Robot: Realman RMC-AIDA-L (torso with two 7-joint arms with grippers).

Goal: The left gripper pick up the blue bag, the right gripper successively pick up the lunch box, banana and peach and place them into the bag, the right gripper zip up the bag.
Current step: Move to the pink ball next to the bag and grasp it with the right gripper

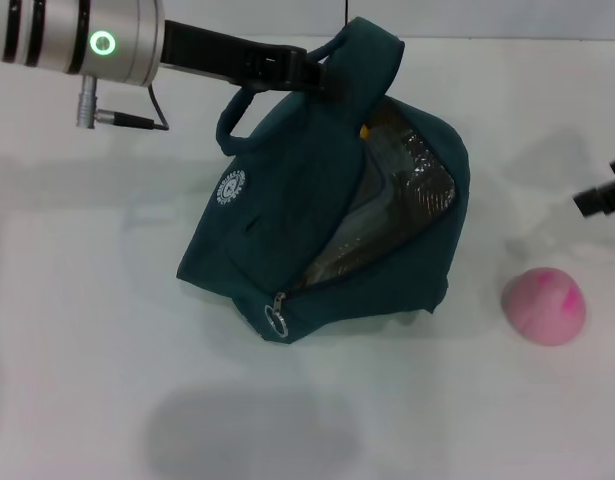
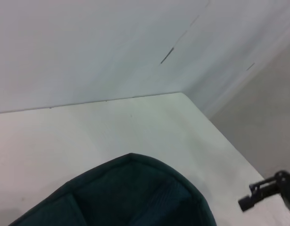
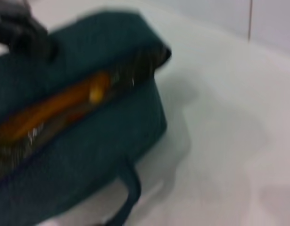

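The blue bag [image 1: 307,210] stands on the white table, its mouth unzipped and tipped toward the right. My left gripper [image 1: 320,74] is shut on the bag's upper rim and holds it up. Inside the opening, silvery lining [image 1: 417,180] shows with a bit of yellow banana [image 1: 364,130]; the right wrist view shows the banana [image 3: 64,106] lying along the open mouth. The lunch box is hidden. The peach [image 1: 544,306] lies on the table right of the bag. My right gripper [image 1: 605,195] hovers at the right edge, above and beyond the peach, apart from it.
The zipper's ring pull [image 1: 277,321] hangs at the bag's near lower corner. A handle [image 1: 232,115] loops out at the bag's left. The table's far corner [image 2: 182,93] meets a pale wall behind the bag.
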